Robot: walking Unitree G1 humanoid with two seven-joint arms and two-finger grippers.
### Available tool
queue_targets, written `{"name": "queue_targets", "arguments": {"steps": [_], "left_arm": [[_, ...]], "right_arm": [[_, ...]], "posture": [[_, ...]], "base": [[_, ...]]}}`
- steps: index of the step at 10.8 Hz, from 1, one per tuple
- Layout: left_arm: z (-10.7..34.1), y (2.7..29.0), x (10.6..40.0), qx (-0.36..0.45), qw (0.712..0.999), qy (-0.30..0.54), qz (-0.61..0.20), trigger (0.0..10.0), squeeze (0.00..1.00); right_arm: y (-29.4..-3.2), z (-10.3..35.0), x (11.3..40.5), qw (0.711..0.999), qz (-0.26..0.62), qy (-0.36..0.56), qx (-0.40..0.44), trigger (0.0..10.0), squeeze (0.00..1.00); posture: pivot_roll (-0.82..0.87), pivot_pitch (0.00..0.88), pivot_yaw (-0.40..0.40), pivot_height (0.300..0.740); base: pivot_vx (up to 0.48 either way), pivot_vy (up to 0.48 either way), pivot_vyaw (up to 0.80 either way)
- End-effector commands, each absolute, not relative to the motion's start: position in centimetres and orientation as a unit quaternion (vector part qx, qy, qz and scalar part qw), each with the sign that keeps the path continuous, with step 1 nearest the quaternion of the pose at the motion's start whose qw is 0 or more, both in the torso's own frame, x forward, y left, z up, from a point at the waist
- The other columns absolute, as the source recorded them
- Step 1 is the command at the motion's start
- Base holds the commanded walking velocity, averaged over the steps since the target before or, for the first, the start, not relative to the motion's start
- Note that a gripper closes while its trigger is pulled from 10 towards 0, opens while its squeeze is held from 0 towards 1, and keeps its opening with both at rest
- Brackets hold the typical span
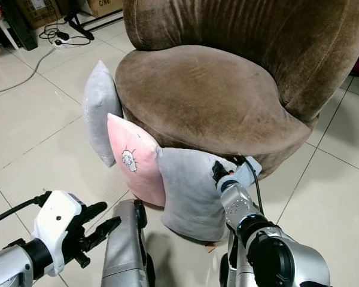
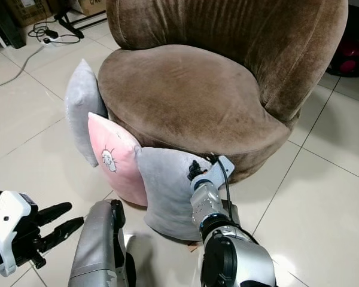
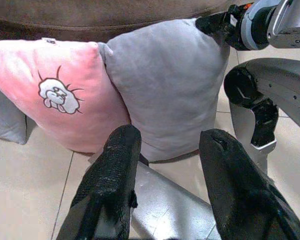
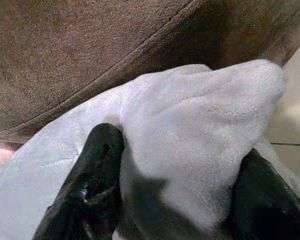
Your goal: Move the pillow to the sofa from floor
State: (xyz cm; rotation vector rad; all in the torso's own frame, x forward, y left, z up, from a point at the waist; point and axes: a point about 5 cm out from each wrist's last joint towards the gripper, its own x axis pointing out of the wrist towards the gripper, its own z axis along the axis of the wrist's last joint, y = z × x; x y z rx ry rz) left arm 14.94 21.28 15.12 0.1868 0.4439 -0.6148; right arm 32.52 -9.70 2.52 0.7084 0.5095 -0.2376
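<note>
**Right gripper clamped on grey pillow's top corner**

Right gripper (image 4: 175,165) pinching the upper corner of the nearest grey pillow (image 1: 188,191), one black finger (image 4: 97,170) on each side, plush fabric bunched thick between them. Jaws held fairly wide by that wad of fabric, pressing into it from both flanks. Left gripper (image 1: 102,224) low at the robot's left, above the floor, jaws apart, nothing between them and touching nothing; fingers (image 3: 115,175) aimed toward the pillows.

Three pillows in all, counted left to right: a second grey pillow (image 1: 100,113) standing upright against the sofa's left side, a pink pillow (image 1: 134,158) with a small white cartoon figure in the middle, and the gripped grey one. All three standing on edge on the floor, leaning against the sofa base, pink touching the gripped grey. Bottom edge of the gripped pillow down on the tiles.

One sofa (image 1: 215,89): round, brown, velvety, with a wide seat cushion and tall curved back.

Floor (image 1: 30,119) of large pale glossy tiles with dark grout lines. Cables (image 1: 57,37) and cardboard boxes (image 1: 102,6) at the far left.
</note>
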Motion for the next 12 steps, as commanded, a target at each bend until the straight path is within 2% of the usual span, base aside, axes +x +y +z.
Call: {"name": "queue_targets", "arguments": {"steps": [1,8,12], "left_arm": [[15.4,21.2,14.7,0.096,0.921,0.219,-0.307,10.0,0.00],[15.1,20.9,15.1,0.093,0.921,0.215,-0.311,10.0,0.00],[14.5,20.8,15.9,0.093,0.931,0.201,-0.290,10.0,0.00]], "right_arm": [[-8.8,2.3,32.2,0.899,-0.102,0.260,0.337,0.0,0.00],[-9.2,2.3,32.4,0.903,-0.096,0.260,0.328,0.0,0.00],[-9.4,2.4,32.4,0.905,-0.064,0.248,0.340,0.0,0.00]], "posture": [[0.14,0.130,0.053,0.472],[0.13,0.096,0.052,0.472],[0.09,0.013,0.049,0.472]], "base": [[0.000,0.000,0.00],[0.000,0.000,0.00],[0.000,0.000,0.00]]}}
